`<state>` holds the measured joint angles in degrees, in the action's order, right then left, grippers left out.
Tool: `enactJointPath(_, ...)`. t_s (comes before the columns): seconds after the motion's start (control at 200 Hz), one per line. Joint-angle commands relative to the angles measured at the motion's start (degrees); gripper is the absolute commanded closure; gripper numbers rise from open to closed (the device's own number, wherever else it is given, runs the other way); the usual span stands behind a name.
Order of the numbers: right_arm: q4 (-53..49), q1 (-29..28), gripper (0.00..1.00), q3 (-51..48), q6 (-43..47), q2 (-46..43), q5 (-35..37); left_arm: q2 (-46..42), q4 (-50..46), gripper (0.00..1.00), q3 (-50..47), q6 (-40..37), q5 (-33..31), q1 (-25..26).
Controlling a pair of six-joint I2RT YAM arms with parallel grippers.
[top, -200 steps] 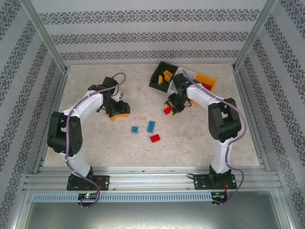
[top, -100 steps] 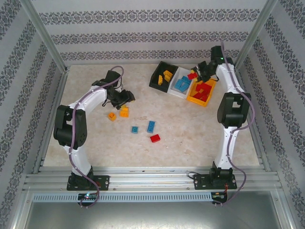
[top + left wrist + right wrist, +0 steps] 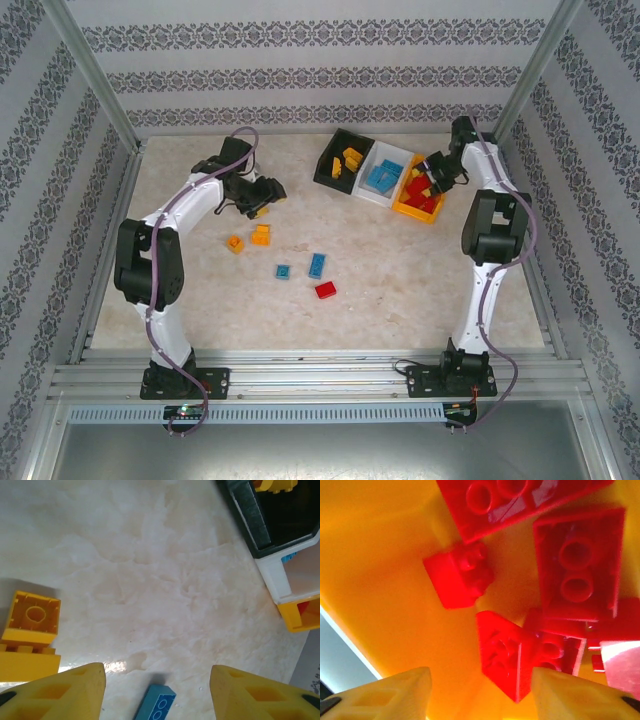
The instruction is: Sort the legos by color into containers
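Holds nothing on the left: left gripper [image 3: 265,193] released, fingers [image 3: 75,690] spread wide over the bare marbled table [image 3: 420,270], just beyond two orange-yellow legos [image 3: 250,239] that lie side by side. Shows, in the left wrist view, those two touching at the left edge, a blue lego [image 3: 155,705] flat on the table low between the fingers, and corners of the bins at upper right. Grips nothing on the right either: right gripper [image 3: 432,178] open and dipped over the orange bin [image 3: 413,212], fingertips [image 3: 395,690] apart above red legos [image 3: 460,580] heaped on the bin floor, none of them pinched. Sets the black bin [image 3: 322,166], the white bin [image 3: 373,196] and the orange one joined in a row at the far right of the table, with orange-yellow pieces in the black, blue in the white, red in the orange. Leaves loose near the table's middle a small blue brick [image 3: 283,271] and a red brick [image 3: 325,290], well apart from the bins.
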<state>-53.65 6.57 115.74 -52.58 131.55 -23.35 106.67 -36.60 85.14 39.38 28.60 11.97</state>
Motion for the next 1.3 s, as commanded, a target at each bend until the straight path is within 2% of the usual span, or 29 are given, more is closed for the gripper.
enactJointPath(0.0, -1.54, -0.76, 0.42, -0.70, 1.61, -4.93, 3.45, -4.91, -4.05, 0.42, -3.10, -4.18, 0.83, -1.50)
enactJointPath(0.36, 0.96, -4.50, 0.39, -12.50, 3.22, -21.98, 6.35, -13.09, -0.32, 0.41, -13.26, -5.00, 4.16, -3.67)
enactJointPath(0.54, -0.29, -10.59, 0.39, -19.40, 6.53, -27.95, 3.49, -18.35, 2.30, 0.41, -20.02, -5.22, 4.28, -3.86)
enactJointPath(0.709, -0.91, -20.20, 0.37, -25.15, 11.07, -31.82, 2.92, -22.04, 3.68, 0.41, -25.03, -5.85, 5.55, -4.57)
enactJointPath(0.849, -7.17, -28.99, 0.32, -23.49, 24.79, -29.44, 3.06, -23.09, 3.89, 0.40, -27.42, -6.33, 6.37, -5.88)
enactJointPath(1.009, -15.15, -38.77, 0.27, -19.81, 40.26, -23.33, 9.18, -24.85, 5.44, 0.36, -28.92, -6.68, 4.85, -6.91)
enactJointPath(1.119, -15.06, -42.92, 0.25, -19.99, 43.31, -18.96, 11.06, -25.27, 5.71, 0.35, -29.63, -5.44, 3.46, -7.57)
enactJointPath(1.294, -10.83, -46.89, 0.14, -22.94, 42.76, -16.95, 9.10, -26.84, 4.84, 0.33, -29.05, -4.90, 2.62, -7.86)
